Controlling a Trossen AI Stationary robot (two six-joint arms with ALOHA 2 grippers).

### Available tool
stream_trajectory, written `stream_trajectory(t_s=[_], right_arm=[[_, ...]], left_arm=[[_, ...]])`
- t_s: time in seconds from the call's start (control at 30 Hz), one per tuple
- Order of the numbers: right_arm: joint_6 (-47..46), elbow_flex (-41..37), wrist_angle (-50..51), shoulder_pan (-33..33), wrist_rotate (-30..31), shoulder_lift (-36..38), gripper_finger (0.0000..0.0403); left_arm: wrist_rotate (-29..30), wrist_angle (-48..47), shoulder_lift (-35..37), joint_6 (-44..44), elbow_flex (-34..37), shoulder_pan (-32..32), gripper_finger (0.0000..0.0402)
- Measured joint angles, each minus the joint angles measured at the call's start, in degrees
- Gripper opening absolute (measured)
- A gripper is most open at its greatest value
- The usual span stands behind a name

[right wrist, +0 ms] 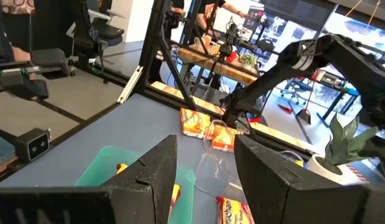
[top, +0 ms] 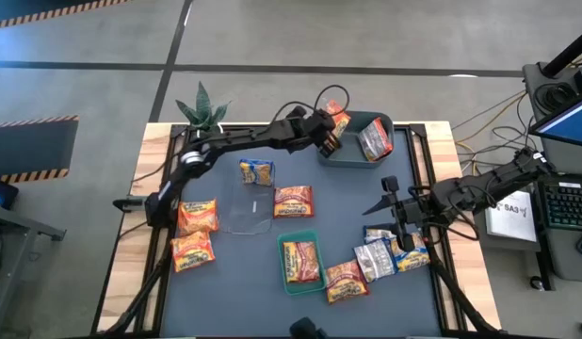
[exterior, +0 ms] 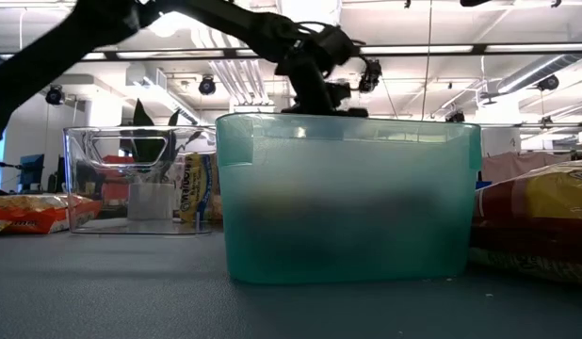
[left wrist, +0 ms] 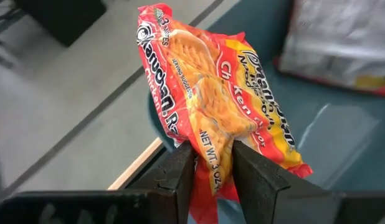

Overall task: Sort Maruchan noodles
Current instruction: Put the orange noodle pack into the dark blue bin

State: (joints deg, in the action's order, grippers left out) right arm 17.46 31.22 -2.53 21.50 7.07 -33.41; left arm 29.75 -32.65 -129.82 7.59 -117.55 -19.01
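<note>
An orange-red packet (left wrist: 223, 106) is clamped by the left hand (left wrist: 212, 163) at the grey-blue bin's (top: 396, 132) rim, its lower end hidden between the fingers. The right hand (right wrist: 205, 155), parted, is held well away from the bin.

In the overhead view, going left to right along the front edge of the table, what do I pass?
Orange packet → green bin holding a packet → orange packet → silver packet → right tool, open above the pile.

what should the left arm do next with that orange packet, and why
Probably carry it a little farther over the grey-blue bin and then open. The left gripper is shut on the orange packet, which hangs at the bin's left rim, not over its middle. The right gripper waits open.
</note>
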Motion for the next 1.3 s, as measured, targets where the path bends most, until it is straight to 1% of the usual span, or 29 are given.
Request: stream_trajectory(t_s=[0.1,0.23,0.33,0.43,0.7,1.07,1.3], right_arm=[[-0.35,-0.02,0.90,0.00,0.12,0.02,0.0150],[-1.37,-0.02,0.97,0.00,0.35,-0.05,0.0150],[-1.99,-0.02,1.24,0.00,0.37,-0.04,0.0150],[-2.61,-0.07,1.54,0.00,0.39,-0.04,0.0150],[-3.22,-0.07,1.79,0.00,0.39,-0.09,0.0150],[-3.33,-0.07,1.82,0.00,0.42,-0.09,0.0150],[-3.34,-0.07,1.84,0.00,0.42,-0.09,0.0150]], left_arm=[[2.79,-4.72,-3.25,-0.03,-5.63,0.10,0.0087],[4.66,-8.56,-6.02,0.44,-10.98,0.11,0.0087],[7.23,-10.94,-7.52,0.57,-13.51,0.11,0.0087],[8.15,-12.83,-8.50,1.14,-15.25,0.15,0.0087],[8.66,-15.41,-9.15,4.57,-15.51,0.13,0.0087],[8.42,-15.88,-9.17,5.22,-15.86,0.91,0.0087],[8.36,-16.56,-9.17,5.33,-15.86,2.15,0.0104]])
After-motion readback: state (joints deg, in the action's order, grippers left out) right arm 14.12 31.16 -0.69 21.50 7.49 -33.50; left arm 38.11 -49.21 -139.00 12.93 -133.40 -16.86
